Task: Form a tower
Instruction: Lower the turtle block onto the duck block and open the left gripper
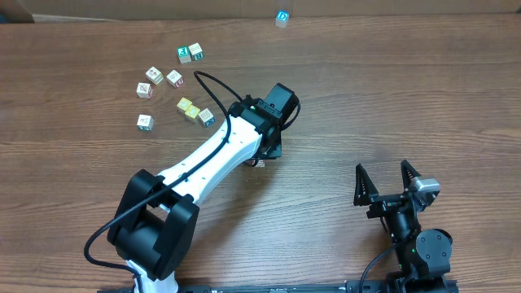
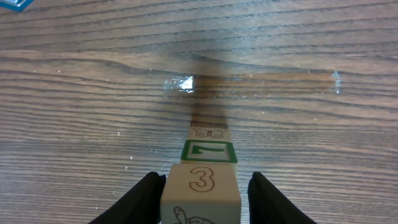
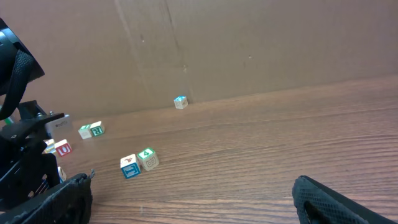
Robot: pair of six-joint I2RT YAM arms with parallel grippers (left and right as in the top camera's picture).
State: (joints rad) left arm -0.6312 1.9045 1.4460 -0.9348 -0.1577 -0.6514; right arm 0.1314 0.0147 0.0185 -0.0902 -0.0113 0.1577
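1. Tower [image 2: 202,180] standing on the bench [image 1: 407,81], sitting bottom centre of the left wrist view and seen steeply down one side. Brown "3" nearest the lens, green-framed "7" under it, then a butterfly face down by the wood. Three cream cubes countable, lined up pretty straight.
2. Turtle-ish line drawing just poking in at the bottom edge of that frame, on the nearest cube.
3. Left jaws parted, one black finger [image 2: 146,199] either side of the top cube. Sliver of bench showing between the cube and the finger at frame right. Frame-left finger too snug to call touching or not. Not clamped, going by that gap.
4. In the overhead view the tower itself is mostly hidden, tucked under the black wrist end of the left arm [image 1: 216,159], a bit above frame centre.
5. Right jaws spread wide and empty, lower right of the overhead frame, fingers [image 1: 359,185] pointing up-frame, well apart from all the cubes.
6. Loose cubes [image 1: 155,75] scattered upper left of the overhead, with two yellow cubes [image 1: 189,107] on the side nearest the arm.
7. One lone cube [image 1: 282,18] with a blue top way up at the top edge, right at the foot of the cardboard wall [image 3: 217,43].
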